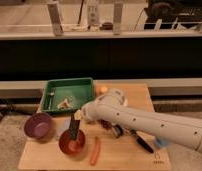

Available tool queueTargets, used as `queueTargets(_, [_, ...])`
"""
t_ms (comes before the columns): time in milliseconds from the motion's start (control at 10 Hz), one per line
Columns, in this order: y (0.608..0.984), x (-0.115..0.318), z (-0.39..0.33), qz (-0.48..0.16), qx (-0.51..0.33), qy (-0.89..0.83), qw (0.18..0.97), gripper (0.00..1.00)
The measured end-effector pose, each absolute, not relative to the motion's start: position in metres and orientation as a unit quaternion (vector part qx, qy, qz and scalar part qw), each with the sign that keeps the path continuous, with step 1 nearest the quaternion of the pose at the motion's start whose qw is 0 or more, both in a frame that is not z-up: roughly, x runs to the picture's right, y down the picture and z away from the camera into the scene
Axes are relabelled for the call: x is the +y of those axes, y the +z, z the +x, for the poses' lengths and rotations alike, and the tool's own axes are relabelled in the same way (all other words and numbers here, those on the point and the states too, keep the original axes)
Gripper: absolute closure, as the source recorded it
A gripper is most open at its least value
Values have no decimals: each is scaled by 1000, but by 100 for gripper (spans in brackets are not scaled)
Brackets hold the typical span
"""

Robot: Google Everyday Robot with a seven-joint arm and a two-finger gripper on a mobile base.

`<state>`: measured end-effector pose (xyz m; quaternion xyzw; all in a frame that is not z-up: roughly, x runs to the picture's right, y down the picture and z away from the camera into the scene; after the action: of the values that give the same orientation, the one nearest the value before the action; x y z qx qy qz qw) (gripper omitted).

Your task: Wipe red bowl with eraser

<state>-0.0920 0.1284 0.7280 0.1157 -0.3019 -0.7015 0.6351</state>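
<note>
The red bowl (71, 143) is orange-red, the eraser (74, 128) above it dark brown-black, held at the pale grey gripper (77, 116) of a white arm. The neighbouring bowl (38, 125) is purple, the tray (69, 95) green, the wooden table (124, 155) tan.

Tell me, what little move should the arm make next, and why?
Probably lower the eraser further into the red bowl. The gripper holds the dark block by its top end, its lower end already dipping into the bowl, so lowering it to rub seems all that remains.
</note>
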Motion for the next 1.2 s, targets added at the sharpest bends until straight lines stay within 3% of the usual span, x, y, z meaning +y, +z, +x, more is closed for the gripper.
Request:
queueTargets(700, [728,159,-78,63,-303,-707,636,100])
queueTargets(1200, [766,153,-101,63,-294,-725,620,100])
